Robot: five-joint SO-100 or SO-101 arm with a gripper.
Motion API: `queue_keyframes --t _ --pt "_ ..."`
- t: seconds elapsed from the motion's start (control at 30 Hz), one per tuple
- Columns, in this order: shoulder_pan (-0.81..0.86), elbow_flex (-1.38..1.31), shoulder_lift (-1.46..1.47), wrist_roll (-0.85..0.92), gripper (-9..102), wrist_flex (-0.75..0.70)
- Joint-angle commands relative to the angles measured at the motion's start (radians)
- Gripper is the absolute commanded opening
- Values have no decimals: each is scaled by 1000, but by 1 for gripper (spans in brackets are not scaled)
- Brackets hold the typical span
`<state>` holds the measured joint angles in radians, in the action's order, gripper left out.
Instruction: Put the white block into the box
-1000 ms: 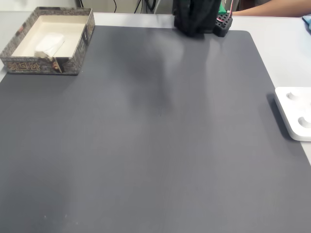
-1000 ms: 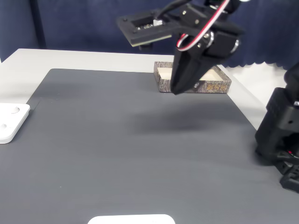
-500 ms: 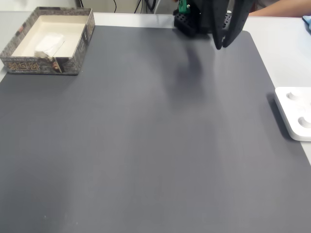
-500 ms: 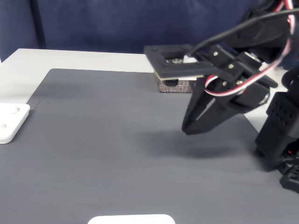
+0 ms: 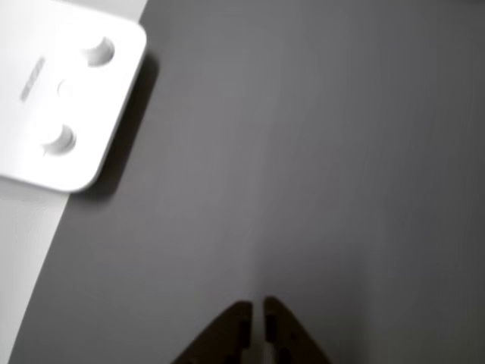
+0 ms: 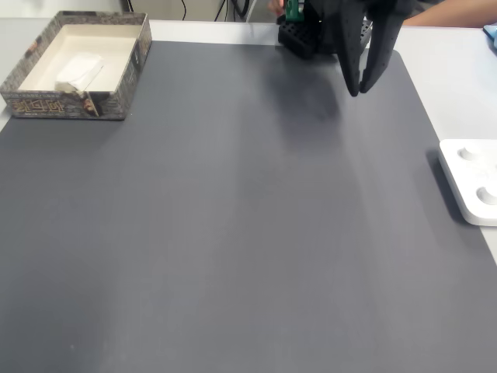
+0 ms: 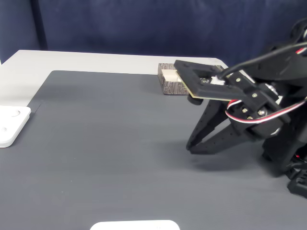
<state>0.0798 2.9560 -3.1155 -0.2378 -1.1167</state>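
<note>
The white block (image 6: 80, 70) lies inside the box (image 6: 66, 106), at the far left corner of the dark grey mat in a fixed view. In another fixed view the box (image 7: 170, 86) is partly hidden behind the arm's camera plate. My gripper (image 6: 359, 88) hangs over the mat's far right part, well away from the box, pointing down. It is shut with nothing between its fingers. Its dark tips (image 5: 256, 307) enter from the bottom edge of the other view, close together above bare mat. From the side the gripper (image 7: 190, 146) hovers just over the mat.
A flat white device with round knobs (image 6: 474, 183) (image 5: 61, 106) (image 7: 12, 124) sits at the mat's edge. The arm's black base (image 7: 288, 143) stands at the mat's border. A person's arm (image 6: 458, 12) shows at the far right. A white object (image 7: 134, 225) pokes in at the near edge.
The arm has swung away from the box toward the opposite side of the mat and dropped lower. The gripper stays shut, and the block still lies in the box.
</note>
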Motion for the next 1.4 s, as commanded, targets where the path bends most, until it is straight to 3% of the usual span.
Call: queue_keyframes --t 0.0,0.8,1.1,1.37 --pt "21 12 -48 -2 -2 41" --pt "72 137 -207 169 -2 58" --pt "66 137 -207 181 -2 -100" --pt "83 137 -207 132 -2 -106"
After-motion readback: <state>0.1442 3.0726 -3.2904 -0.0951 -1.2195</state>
